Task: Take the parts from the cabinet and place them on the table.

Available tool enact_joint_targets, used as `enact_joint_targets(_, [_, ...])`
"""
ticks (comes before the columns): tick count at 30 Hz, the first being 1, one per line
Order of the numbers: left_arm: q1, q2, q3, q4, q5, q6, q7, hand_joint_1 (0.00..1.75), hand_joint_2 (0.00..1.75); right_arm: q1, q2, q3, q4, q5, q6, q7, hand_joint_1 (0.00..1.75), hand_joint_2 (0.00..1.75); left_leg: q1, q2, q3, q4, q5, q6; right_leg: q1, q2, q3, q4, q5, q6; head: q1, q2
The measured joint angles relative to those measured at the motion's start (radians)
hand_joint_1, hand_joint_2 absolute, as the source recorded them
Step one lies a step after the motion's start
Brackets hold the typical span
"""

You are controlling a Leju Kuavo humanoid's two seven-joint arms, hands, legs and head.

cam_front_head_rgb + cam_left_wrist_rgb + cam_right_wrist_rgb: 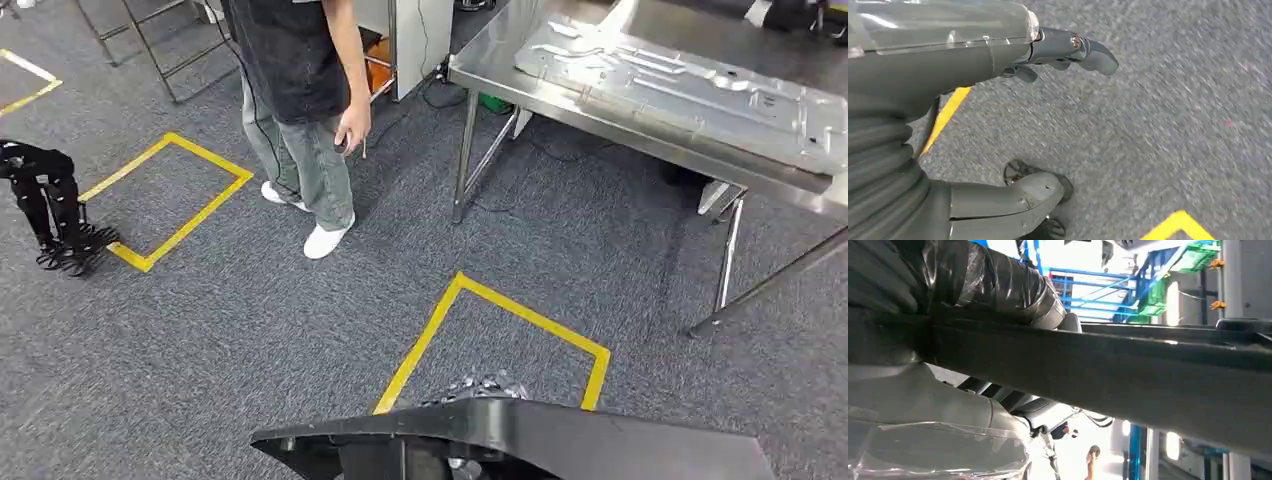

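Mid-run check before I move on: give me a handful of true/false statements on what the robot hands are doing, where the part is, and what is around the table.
1. The right robot hand grips a long dark part. True.
2. The left robot hand holds a part. False: it hangs over the grey carpet, holding nothing.
3. A large silver stamped metal panel already lies on the steel table. True.
4. The dark part rests on the table. False: it is low in the head view, apart from the table, above a yellow tape square.
5. A person stands on the carpet near the table's left end. True.
6. The person holds the metal panel. False: the person's hand hangs by their side.
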Motion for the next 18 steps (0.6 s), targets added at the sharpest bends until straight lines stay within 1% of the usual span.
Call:
enact_joint_targets(1, [0.004, 0.0, 0.0, 0.0, 0.0, 0.0, 0.0, 0.0, 1.75, 0.0, 0.0, 0.0, 0.0, 0.0, -0.001, 0.0, 1.75, 1.75, -0.002, 0.013, 0.001, 0.0, -0.002, 0.002, -0.006, -0.008, -0.043, 0.08, -0.037, 0.006, 0.0, 0.0])
enact_joint_targets(2, [0.007, -0.001, 0.002, 0.0, 0.001, -0.001, 0.0, 0.0, 1.75, 0.0, 0.0, 0.001, 0.0, 0.0, -0.003, 0.001, 1.75, 1.75, -0.002, 0.027, 0.001, 0.001, -0.005, 0.001, -0.012, -0.009, -0.085, 0.155, -0.065, 0.011, 0.001, 0.0])
enact_joint_targets(3, [0.008, -0.001, 0.003, 0.0, 0.003, -0.001, -0.001, 0.0, 1.75, 0.0, -0.001, 0.001, 0.001, 0.002, -0.008, 0.003, 1.75, 1.75, -0.002, 0.039, 0.002, 0.001, -0.007, -0.001, -0.016, -0.01, -0.114, 0.201, -0.072, 0.015, 0.0, 0.0])
enact_joint_targets(4, [0.007, -0.002, 0.006, 0.0, 0.003, -0.002, -0.002, 0.0, 1.75, 0.0, -0.002, 0.003, 0.002, 0.004, -0.015, 0.004, 1.75, 1.75, -0.001, 0.051, 0.005, 0.001, -0.01, -0.002, -0.02, -0.012, -0.122, 0.206, -0.056, 0.018, 0.001, 0.0])
enact_joint_targets(5, [0.006, -0.002, 0.008, 0.0, 0.007, -0.003, -0.005, 0.0, 1.75, 0.0, -0.003, 0.004, 0.003, 0.004, -0.018, 0.004, 1.75, 1.75, 0.0, 0.063, 0.01, 0.001, -0.014, -0.005, -0.023, -0.016, -0.105, 0.163, -0.016, 0.02, 0.0, 0.0])
enact_joint_targets(6, [0.006, -0.004, 0.011, 0.0, 0.011, -0.004, -0.01, 0.0, 1.75, 0.0, -0.003, 0.005, 0.003, 0.004, -0.022, 0.005, 1.75, 1.75, 0.001, 0.074, 0.019, 0.001, -0.02, -0.009, -0.023, -0.025, -0.062, 0.079, 0.036, 0.019, 0.0, 0.0])
enact_joint_targets(7, [0.005, -0.006, 0.013, 0.0, 0.012, -0.005, -0.013, 0.0, 1.75, -0.001, -0.003, 0.005, 0.003, 0.004, -0.024, 0.004, 1.75, 1.75, 0.001, 0.082, 0.027, 0.001, -0.025, -0.012, -0.022, -0.043, -0.021, -0.003, 0.077, 0.015, 0.001, 0.0])
enact_joint_targets(8, [0.005, -0.007, 0.015, 0.0, 0.012, -0.008, -0.015, 0.0, 1.75, -0.004, -0.003, 0.005, 0.003, 0.004, -0.029, 0.005, 1.75, 1.75, 0.001, 0.091, 0.036, -0.001, -0.031, -0.017, -0.015, -0.089, 0.02, -0.086, 0.088, 0.008, 0.0, 0.0])
enact_joint_targets(9, [0.004, -0.01, 0.015, 0.0, 0.012, -0.008, -0.019, 0.0, 1.75, -0.006, -0.003, 0.006, 0.004, 0.004, -0.033, 0.005, 1.75, 1.75, -0.005, 0.099, 0.04, -0.002, -0.035, -0.025, -0.003, -0.097, 0.023, -0.089, 0.079, 0.001, 0.001, 0.0])
enact_joint_targets(10, [0.004, -0.01, 0.016, 0.0, 0.013, -0.008, -0.022, 0.0, 1.75, -0.006, -0.003, 0.006, 0.004, 0.003, -0.035, 0.005, 1.75, 1.75, -0.003, 0.106, 0.042, -0.002, -0.036, -0.03, -0.002, -0.083, 0.019, -0.086, 0.08, -0.004, 0.0, 0.0])
enact_joint_targets(11, [0.002, -0.01, 0.016, 0.0, 0.013, -0.009, -0.024, 0.0, 1.75, -0.006, -0.004, 0.006, 0.004, 0.002, -0.036, 0.005, 1.75, 1.75, -0.003, 0.116, 0.046, -0.005, -0.039, -0.036, 0.0, -0.073, 0.018, -0.086, 0.078, -0.006, 0.0, 0.0])
enact_joint_targets(12, [0.0, -0.011, 0.016, 0.0, 0.014, -0.009, -0.026, 0.0, 1.75, -0.006, -0.005, 0.006, 0.004, 0.002, -0.037, 0.006, 1.75, 1.75, -0.004, 0.125, 0.054, -0.013, -0.038, -0.042, 0.001, -0.061, 0.017, -0.088, 0.078, -0.011, 0.0, 0.0])
enact_joint_targets(13, [-0.004, -0.012, 0.016, 0.0, 0.016, -0.009, -0.028, 0.0, 1.75, -0.007, -0.005, 0.006, 0.004, 0.001, -0.037, 0.005, 1.75, 1.75, -0.005, 0.135, 0.062, -0.016, -0.041, -0.048, 0.0, -0.05, 0.023, -0.098, 0.081, -0.017, 0.0, 0.0])
enact_joint_targets(14, [-0.007, -0.012, 0.017, 0.0, 0.02, -0.009, -0.029, 0.0, 1.75, -0.005, -0.006, 0.006, 0.003, 0.0, -0.036, 0.005, 1.75, 1.75, 0.002, 0.106, 0.061, 0.001, -0.056, -0.052, -0.01, -0.041, 0.037, -0.112, 0.087, -0.025, 0.0, 0.0])
enact_joint_targets(15, [-0.008, -0.013, 0.019, 0.0, 0.023, -0.008, -0.031, 0.0, 1.75, -0.009, -0.007, 0.006, 0.004, -0.001, -0.035, 0.005, 1.75, 1.75, 0.001, 0.063, 0.038, 0.049, -0.084, -0.052, -0.011, -0.034, 0.04, -0.116, 0.087, -0.034, 0.0, 0.0])
enact_joint_targets(16, [-0.006, -0.013, 0.022, 0.0, 0.024, -0.008, -0.03, 0.0, 1.75, -0.013, -0.007, 0.007, 0.005, -0.001, -0.035, 0.005, 1.75, 1.75, 0.002, 0.039, -0.005, 0.132, -0.124, -0.051, -0.01, -0.025, 0.039, -0.115, 0.087, -0.038, 0.0, 0.0])
enact_joint_targets(17, [-0.002, -0.013, 0.025, 0.0, 0.027, -0.007, -0.029, 0.0, 1.75, -0.013, -0.008, 0.007, 0.007, -0.001, -0.035, 0.006, 1.75, 1.75, 0.001, 0.029, -0.052, 0.221, -0.16, -0.052, -0.008, -0.013, 0.038, -0.114, 0.085, -0.04, -0.001, 0.0])
enact_joint_targets(18, [0.001, -0.013, 0.027, 0.0, 0.028, -0.007, -0.029, 0.0, 1.75, -0.013, -0.008, 0.007, 0.01, -0.002, -0.035, 0.006, 1.75, 1.75, 0.0, 0.025, -0.092, 0.289, -0.18, -0.053, -0.005, -0.001, 0.038, -0.111, 0.083, -0.043, 0.0, 0.0])
